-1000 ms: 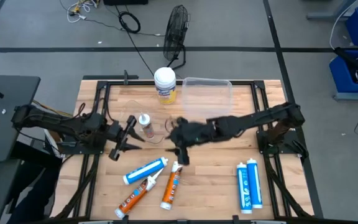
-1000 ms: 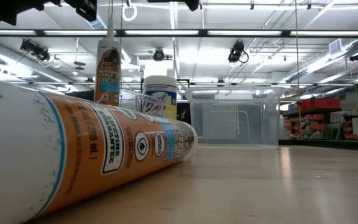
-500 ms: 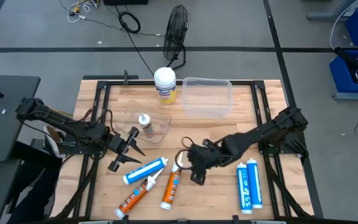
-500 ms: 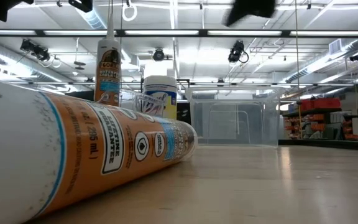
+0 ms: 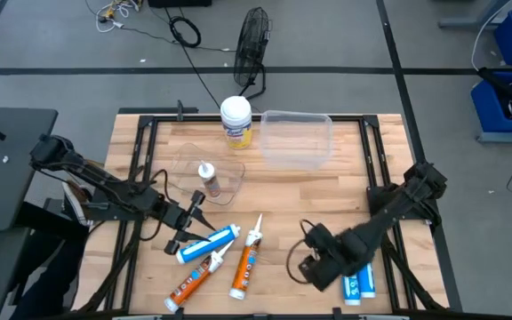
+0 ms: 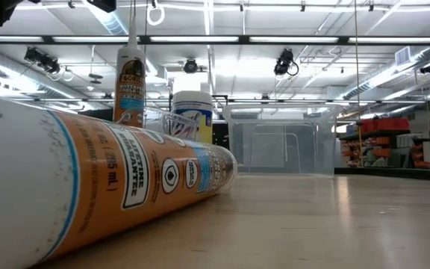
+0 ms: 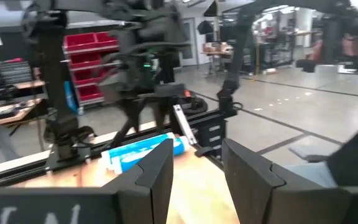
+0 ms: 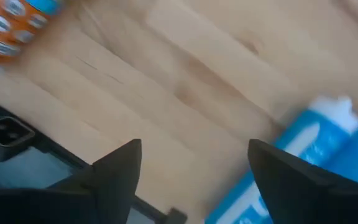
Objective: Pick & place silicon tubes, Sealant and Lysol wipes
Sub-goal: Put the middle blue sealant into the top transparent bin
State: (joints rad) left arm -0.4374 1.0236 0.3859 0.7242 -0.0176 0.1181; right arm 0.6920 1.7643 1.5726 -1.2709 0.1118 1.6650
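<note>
On a wooden table (image 5: 283,191) seen from above, the right gripper (image 5: 314,267) hovers low near the front edge, just beside a pair of blue tubes (image 5: 359,283) lying side by side; its fingers (image 8: 114,171) are spread wide apart with only bare wood between them, and nothing is held. The left gripper (image 5: 185,227) sits at the table's left front, next to the capped end of a blue tube (image 5: 208,244) lying flat; its two fingers (image 7: 157,174) stand partly apart with an empty gap between them, gripping nothing. Two orange tubes (image 5: 245,267) lie beside that blue one, nozzles pointing toward the back. The wipes canister (image 5: 236,122), yellow-labelled with a white lid, stands upright at the back of the table, just beside a clear plastic bin (image 5: 296,138). A smaller bottle (image 5: 209,180) stands upright in a shallow clear tray (image 5: 234,173) near the middle. From table height, an orange tube (image 6: 110,187) fills the foreground, with the canister (image 6: 193,116) and bin (image 6: 282,146) behind it.
</note>
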